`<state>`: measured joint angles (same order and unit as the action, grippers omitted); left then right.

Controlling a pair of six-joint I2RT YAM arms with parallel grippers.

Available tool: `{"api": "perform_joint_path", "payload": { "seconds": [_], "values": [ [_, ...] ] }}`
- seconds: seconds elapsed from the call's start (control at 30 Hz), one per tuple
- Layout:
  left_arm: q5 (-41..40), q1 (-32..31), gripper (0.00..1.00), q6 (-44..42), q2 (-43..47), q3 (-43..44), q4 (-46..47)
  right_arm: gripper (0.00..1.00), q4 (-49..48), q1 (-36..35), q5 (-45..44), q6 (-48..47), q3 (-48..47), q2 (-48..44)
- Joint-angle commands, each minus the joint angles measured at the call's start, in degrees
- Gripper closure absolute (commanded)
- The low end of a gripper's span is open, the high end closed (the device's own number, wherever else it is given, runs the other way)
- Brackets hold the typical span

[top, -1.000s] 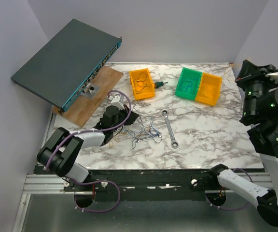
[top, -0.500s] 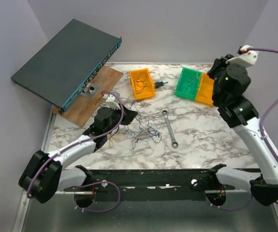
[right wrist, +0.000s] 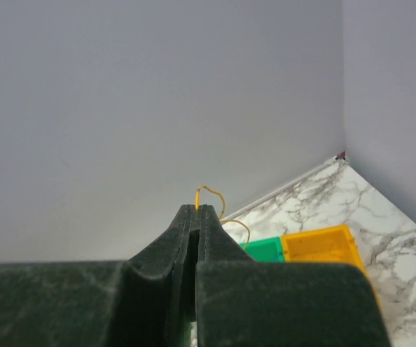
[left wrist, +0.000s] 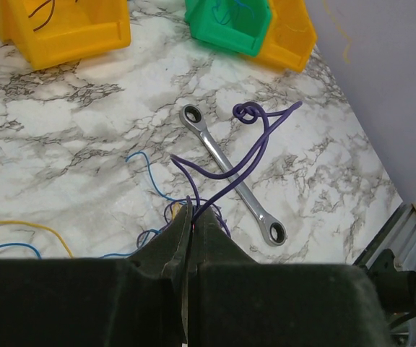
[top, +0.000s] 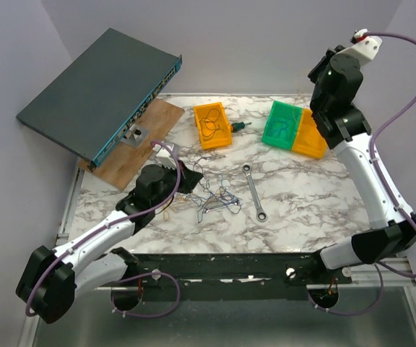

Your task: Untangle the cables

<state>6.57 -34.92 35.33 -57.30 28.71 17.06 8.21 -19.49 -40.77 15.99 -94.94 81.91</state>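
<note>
Ideally, the left gripper [left wrist: 193,214], clamped shut on a dark purple strand [left wrist: 255,148], draws that strand out slowly and low over the marble table [top: 316,195], easing off whenever neighbouring wires begin to lift with it. By the overhead view, the pull seems best directed toward the lower left of the frame, away from the knot. The strand's curled far end hangs near the left gripper, clear of the silver wrench [left wrist: 231,173]. The right gripper [right wrist: 197,210] stands high at the upper right of the overhead frame, pinched closed on a thin yellow strand [right wrist: 211,191] against the grey wall. Whether that strand runs down to the knot cannot be told. The cables [top: 215,199] form a small loose tangle of blue, yellow and dark wires at the centre of the overhead frame, just left of the wrench and reaching the left gripper's tip.
</note>
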Motion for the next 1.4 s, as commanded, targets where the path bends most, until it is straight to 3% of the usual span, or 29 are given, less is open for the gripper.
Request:
{"api": "perform_joint_path", "payload": {
  "seconds": [0.0, 0.17, 0.53, 1.0, 1.37],
  "values": [
    [-1.6, -0.4, 1.0, -1.8, 1.0, 2.8, -3.1, 0.99, -0.6, 3.3, 2.5, 0.1, -5.7, 4.2],
    [0.2, -1.2, 1.0, -1.8, -0.6, 5.5, -5.0, 0.99, 2.4, 9.9, 6.1, 2.1, -10.8, 8.9],
    [-2.8, -3.2, 1.0, -2.9, -3.2, 10.3, -7.6, 0.99, 3.7, 21.1, 16.3, 8.5, -10.4, 12.6],
    [-3.1, -4.0, 1.0, -3.2, -5.5, 12.0, -7.1, 0.99, -2.8, 22.5, 20.2, 11.7, 13.5, 13.0],
    [-4.4, -4.0, 1.0, -5.2, -4.3, 11.2, -8.2, 0.99, 2.4, 22.7, 13.9, 11.8, 11.3, 23.9]
  ]
}}
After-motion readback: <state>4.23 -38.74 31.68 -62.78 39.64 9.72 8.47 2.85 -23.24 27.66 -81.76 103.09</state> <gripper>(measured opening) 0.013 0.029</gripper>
